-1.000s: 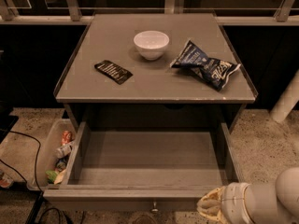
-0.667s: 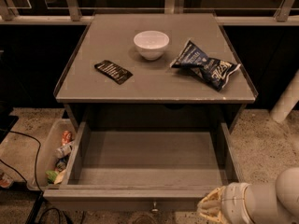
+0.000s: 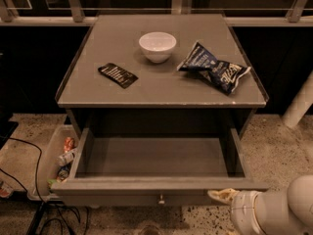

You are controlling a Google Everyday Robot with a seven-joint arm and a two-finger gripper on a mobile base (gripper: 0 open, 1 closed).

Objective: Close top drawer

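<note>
The top drawer (image 3: 156, 156) of the grey cabinet stands pulled far out toward me, its plain grey inside empty. Its flat front panel carries a small round metal knob (image 3: 160, 199) at the middle. My gripper (image 3: 222, 196) is at the bottom right, its pale tip right at the right end of the drawer's front panel, with my white arm (image 3: 266, 213) behind it. The two lower drawers are hidden under the open drawer.
On the cabinet top (image 3: 98, 89) are a white bowl (image 3: 157, 45), a dark blue chip bag (image 3: 215, 70) and a black packet (image 3: 117, 75). A clear bin of snacks (image 3: 55, 164) and black cables (image 3: 34, 180) lie on the floor at left. A white post (image 3: 299, 102) stands at right.
The drawer's front panel has moved a little back toward the cabinet, and my gripper has opened wide.
</note>
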